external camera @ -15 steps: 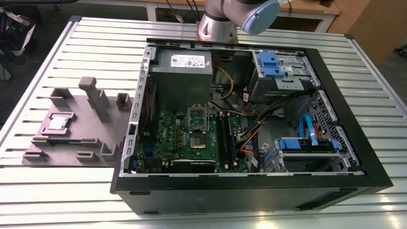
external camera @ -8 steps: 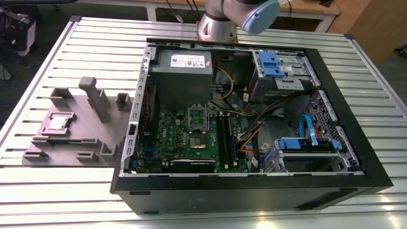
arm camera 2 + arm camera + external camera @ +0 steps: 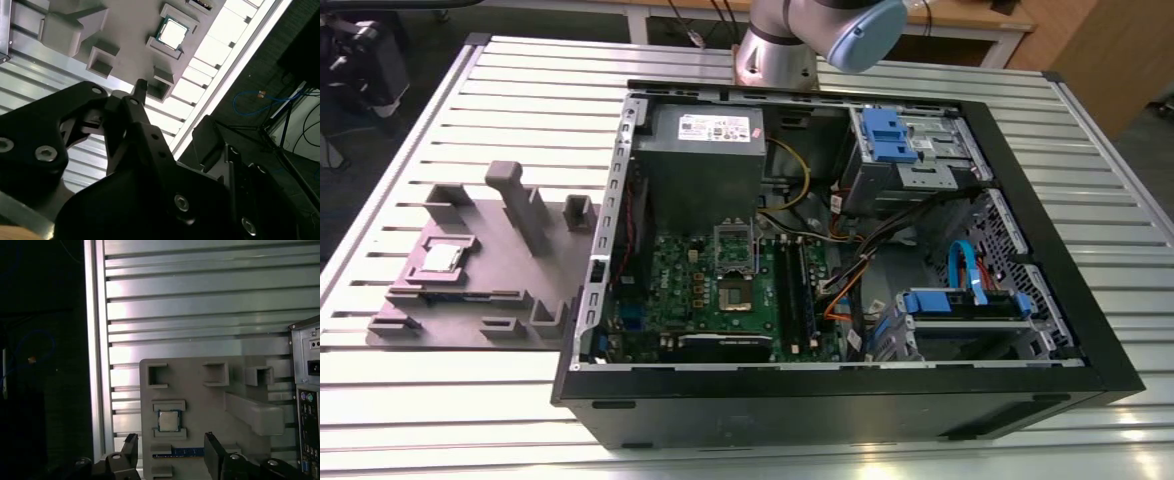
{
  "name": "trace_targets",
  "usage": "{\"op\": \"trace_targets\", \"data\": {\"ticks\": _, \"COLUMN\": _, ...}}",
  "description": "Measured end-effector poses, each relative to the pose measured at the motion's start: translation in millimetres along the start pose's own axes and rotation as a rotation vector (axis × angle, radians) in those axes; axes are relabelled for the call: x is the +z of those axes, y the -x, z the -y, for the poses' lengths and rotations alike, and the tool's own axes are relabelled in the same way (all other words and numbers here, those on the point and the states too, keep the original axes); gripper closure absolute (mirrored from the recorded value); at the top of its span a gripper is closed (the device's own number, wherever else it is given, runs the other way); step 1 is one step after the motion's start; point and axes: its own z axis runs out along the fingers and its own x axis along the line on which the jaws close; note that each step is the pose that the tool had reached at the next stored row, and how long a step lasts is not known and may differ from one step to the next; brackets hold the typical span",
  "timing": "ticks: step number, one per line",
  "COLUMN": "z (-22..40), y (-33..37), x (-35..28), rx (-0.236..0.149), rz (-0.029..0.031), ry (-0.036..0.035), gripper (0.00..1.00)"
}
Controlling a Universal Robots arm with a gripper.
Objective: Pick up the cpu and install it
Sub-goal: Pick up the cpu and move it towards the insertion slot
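Note:
The cpu [image 3: 443, 258] is a small silvery square chip lying flat in a recess of the grey fixture plate [image 3: 480, 300], at the exterior view's left, outside the computer case. Both wrist views look down on the cpu [image 3: 169, 420] [image 3: 172, 32] in its pocket. My gripper [image 3: 171, 440] hovers above the plate, apart from the chip and open, with its two dark fingers [image 3: 131, 450] spread wider than the chip. In the second wrist view the gripper [image 3: 172, 105] holds nothing. The motherboard socket [image 3: 735, 290] inside the case has its metal frame standing up.
The open black computer case [image 3: 1067, 300] fills the middle and right of the slatted metal table [image 3: 480, 90]. Inside are a grey power supply [image 3: 700, 140], blue drive bays [image 3: 887, 135] and cables. Upright posts [image 3: 520, 205] rise from the fixture plate. My arm's base [image 3: 781, 45] stands behind the case.

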Motion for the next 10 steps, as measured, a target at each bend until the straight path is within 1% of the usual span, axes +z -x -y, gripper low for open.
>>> {"op": "trace_targets", "data": {"ticks": 1, "z": 0.0, "y": -0.1, "x": 0.0, "rx": 0.000, "rz": 0.0001, "ry": 0.0000, "gripper": 0.36}}
{"op": "trace_targets", "data": {"ticks": 3, "z": 0.0, "y": -0.2, "x": 0.0, "rx": 0.000, "rz": 0.0000, "ry": 0.0001, "gripper": 0.36}}
{"op": "trace_targets", "data": {"ticks": 4, "z": 0.2, "y": -0.3, "x": 0.3, "rx": -0.002, "rz": 0.0001, "ry": 0.0002, "gripper": 0.29}}
{"op": "trace_targets", "data": {"ticks": 10, "z": 1.3, "y": -2.1, "x": 2.2, "rx": -0.056, "rz": -0.0022, "ry": -0.0013, "gripper": 0.29}}
